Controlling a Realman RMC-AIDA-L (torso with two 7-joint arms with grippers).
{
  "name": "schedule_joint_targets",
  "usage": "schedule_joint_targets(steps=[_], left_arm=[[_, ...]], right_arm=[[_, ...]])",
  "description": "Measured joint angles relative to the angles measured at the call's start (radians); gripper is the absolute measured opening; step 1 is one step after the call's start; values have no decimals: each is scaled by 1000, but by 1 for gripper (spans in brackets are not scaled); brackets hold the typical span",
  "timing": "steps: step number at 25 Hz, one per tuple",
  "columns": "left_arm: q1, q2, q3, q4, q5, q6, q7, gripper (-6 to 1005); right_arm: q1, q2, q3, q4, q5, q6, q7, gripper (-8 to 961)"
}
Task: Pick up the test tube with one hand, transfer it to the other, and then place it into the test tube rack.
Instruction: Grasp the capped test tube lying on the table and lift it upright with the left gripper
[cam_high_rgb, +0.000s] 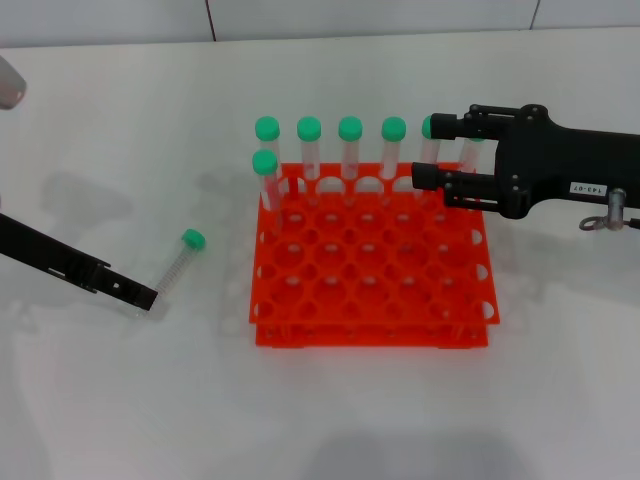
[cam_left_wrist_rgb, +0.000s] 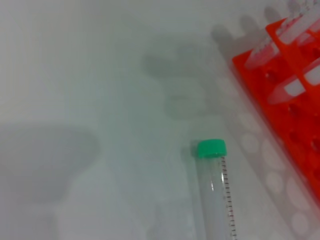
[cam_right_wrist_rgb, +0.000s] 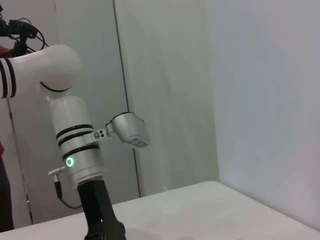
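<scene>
Just beyond the left fingers (cam_high_rgb: 140, 296), whose state I cannot tell, the test tube (cam_high_rgb: 178, 262) is lying on the surface (cam_high_rgb: 120, 400); the right fingers (cam_high_rgb: 432, 150) are spreading apart, released, above the test tube rack (cam_high_rgb: 372, 270).

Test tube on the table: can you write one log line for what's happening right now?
test tube: lying on table, not held | left gripper: at its lower end | right gripper: open, over test tube rack back row

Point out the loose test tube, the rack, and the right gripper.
test tube (cam_high_rgb: 178, 264): head view, on its clear body lying on the table.
test tube rack (cam_high_rgb: 370, 290): head view, on its orange top grid.
right gripper (cam_high_rgb: 428, 151): head view, between its fingertips.
</scene>
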Motion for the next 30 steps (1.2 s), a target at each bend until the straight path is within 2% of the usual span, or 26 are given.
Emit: schedule_joint_targets(steps=[10,20,25,30], left_arm=[[-9,-15,17,-8,18,-17,4,864],[-27,-18,34,-44,19,-27,4,859],[-28,-19,72,-44,19,-27,4,852],[-34,-18,82,-44,19,-36,3,683]], right_arm=[[1,0,0,4,-1,0,-2,635],[-2,0,0,5,-1,1,-4,634],[-3,0,0,6,-1,1,-4,634],[-2,0,0,7,-1,1,-4,634]])
